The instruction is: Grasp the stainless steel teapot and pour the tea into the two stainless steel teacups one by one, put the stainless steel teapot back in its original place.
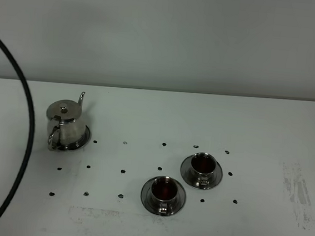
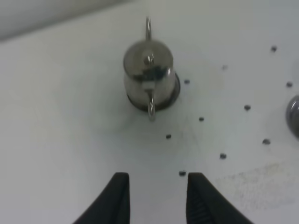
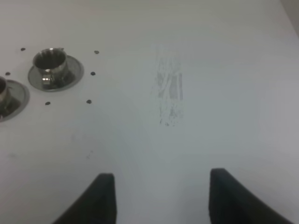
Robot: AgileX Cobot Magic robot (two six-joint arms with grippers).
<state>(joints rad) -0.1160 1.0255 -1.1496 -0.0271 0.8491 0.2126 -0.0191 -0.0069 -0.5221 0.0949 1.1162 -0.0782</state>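
Both teacups point(image 1: 164, 190) point(image 1: 201, 164) are holding dark tea; the teapot point(image 2: 149, 74) is sitting on its coaster point(image 1: 86, 139), straight ahead of my left gripper point(image 2: 158, 198), whose jaws are standing apart and empty. Nothing remains.

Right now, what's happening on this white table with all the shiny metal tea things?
Nothing is being held. The shiny steel teapot stands on its round steel coaster at the left of the white table. Both small steel teacups on saucers, the nearer and the farther, hold dark reddish tea. The left gripper sits back from the teapot's handle, jaws apart and empty; the right gripper is open over bare table.
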